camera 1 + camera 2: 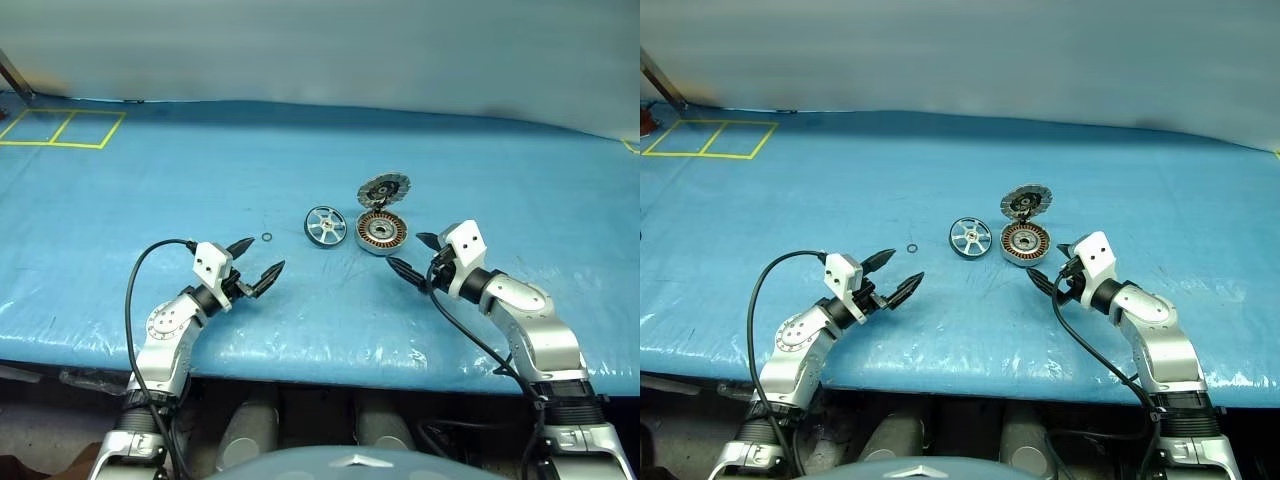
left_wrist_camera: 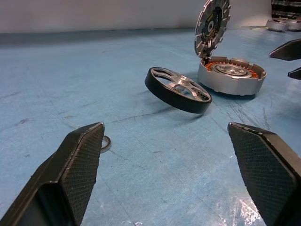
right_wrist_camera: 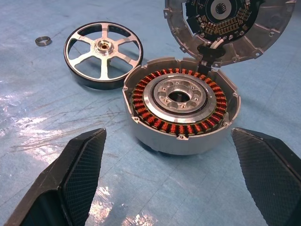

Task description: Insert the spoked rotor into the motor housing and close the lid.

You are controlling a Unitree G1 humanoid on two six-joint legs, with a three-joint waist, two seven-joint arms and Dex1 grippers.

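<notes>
The spoked rotor [image 1: 325, 225], a silver wheel with a dark rim, lies on the blue table just left of the motor housing [image 1: 382, 232]. Copper windings ring the housing's hub [image 3: 181, 98]. Its lid [image 1: 384, 188] stands raised at the far edge, ribbed inner face toward me. My right gripper [image 1: 415, 255] hovers open close to the housing's near right side, pointing at it. My left gripper [image 1: 256, 262] is open, low over the table, well to the left of the rotor [image 2: 178, 89]. Neither holds anything.
A small metal ring [image 1: 267, 237] lies on the table left of the rotor, near the left gripper. Yellow tape squares [image 1: 60, 127] mark the far left corner. The blue table cover [image 1: 200, 170] stretches wide around the parts; its front edge runs just below the grippers.
</notes>
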